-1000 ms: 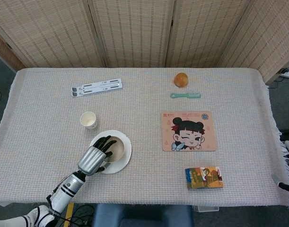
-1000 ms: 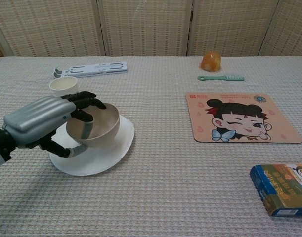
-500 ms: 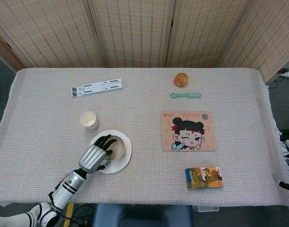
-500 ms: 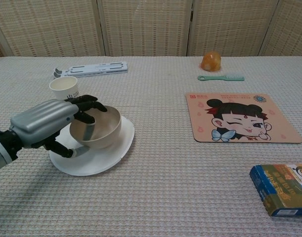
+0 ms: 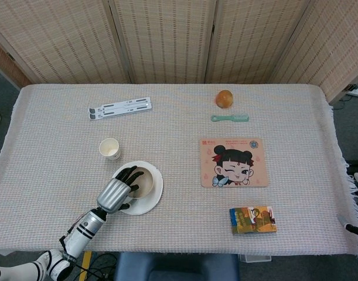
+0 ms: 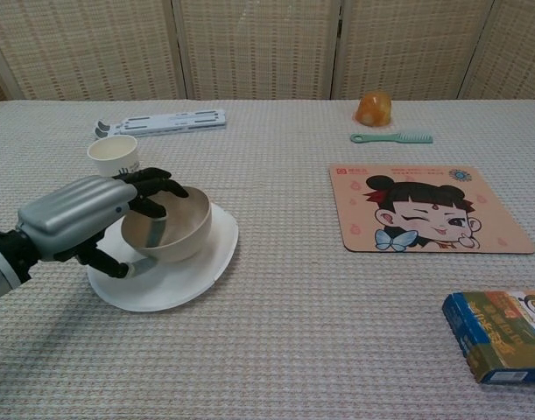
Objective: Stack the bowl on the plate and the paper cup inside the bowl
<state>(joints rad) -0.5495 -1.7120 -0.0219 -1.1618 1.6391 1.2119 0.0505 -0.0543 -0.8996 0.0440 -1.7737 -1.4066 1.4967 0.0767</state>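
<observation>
We saw the bowl (image 6: 166, 228) sitting on the plate (image 6: 201, 267), near the front-left of the table (image 5: 167, 134). The left hand (image 6: 83, 213) held it by the near-left rim, dark fingers (image 6: 153, 184) hooked over the edge into the bowl, thumb below on the outside wall. We noted the silver back of the hand faced up, the forearm running low from the front-left table edge. In the head view the left hand (image 5: 115, 193) covered the plate's left part and the bowl (image 5: 142, 181) showed past the fingers. The cup (image 6: 114, 155) stood upright on the cloth just behind-left of the plate, apart from it. We could find the right hand only at the right edge of the head view. Further out we logged a white stand (image 5: 119, 108), an orange (image 5: 224, 98), a green comb (image 5: 230, 118), a cartoon mat (image 5: 233, 162) and a box (image 5: 252, 219).
</observation>
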